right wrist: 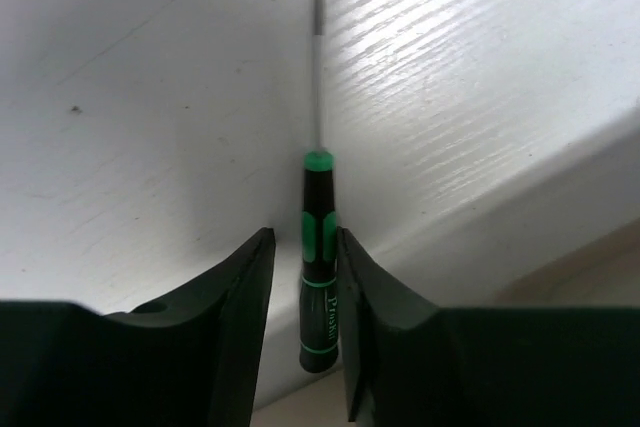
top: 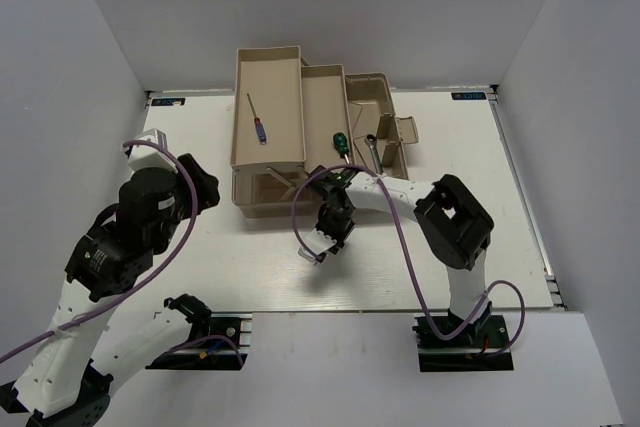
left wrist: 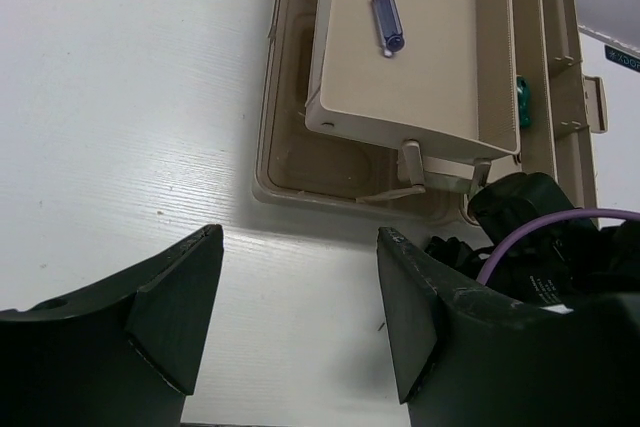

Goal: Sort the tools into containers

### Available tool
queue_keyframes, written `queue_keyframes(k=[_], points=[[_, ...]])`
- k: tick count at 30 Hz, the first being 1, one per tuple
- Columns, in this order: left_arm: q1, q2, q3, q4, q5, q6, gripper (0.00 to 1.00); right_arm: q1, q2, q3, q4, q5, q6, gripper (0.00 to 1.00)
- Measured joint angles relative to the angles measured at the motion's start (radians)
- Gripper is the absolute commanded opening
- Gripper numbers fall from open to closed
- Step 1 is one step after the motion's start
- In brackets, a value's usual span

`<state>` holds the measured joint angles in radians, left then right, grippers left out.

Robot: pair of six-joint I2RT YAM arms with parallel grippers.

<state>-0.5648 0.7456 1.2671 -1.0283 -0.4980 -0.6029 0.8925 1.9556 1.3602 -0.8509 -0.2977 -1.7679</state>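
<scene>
Right gripper (right wrist: 303,244) is closing on the green precision screwdriver (right wrist: 319,212), handle between the pads, shaft pointing ahead (grip looks off-centre). Keep it level, carry it to the beige trays (top: 270,77) just beyond, and release low. Left gripper (left wrist: 300,312) is spread apart, holding nothing.

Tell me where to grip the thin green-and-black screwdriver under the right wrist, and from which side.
Grip the green-and-black screwdriver on its thick handle, not the thin shaft. Come from the handle end, along its axis, one finger on each long side; the right gripper straddles it that way.
</scene>
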Motion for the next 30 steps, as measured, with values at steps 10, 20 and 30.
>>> queue_keyframes(k=[10, 20, 30], points=[[0.0, 0.002, 0.001, -0.011, 0.0, 0.0, 0.73, 0.005, -0.063, -0.095, -0.013, 0.019, -0.009, 0.18], [0.0, 0.038, 0.0, 0.018, 0.003, 0.0, 0.73, 0.005, -0.193, -0.23, -0.019, -0.047, 0.128, 0.0], [0.0, 0.077, -0.017, 0.069, 0.021, 0.012, 0.74, -0.004, -0.376, 0.073, -0.18, -0.362, 0.541, 0.0]])
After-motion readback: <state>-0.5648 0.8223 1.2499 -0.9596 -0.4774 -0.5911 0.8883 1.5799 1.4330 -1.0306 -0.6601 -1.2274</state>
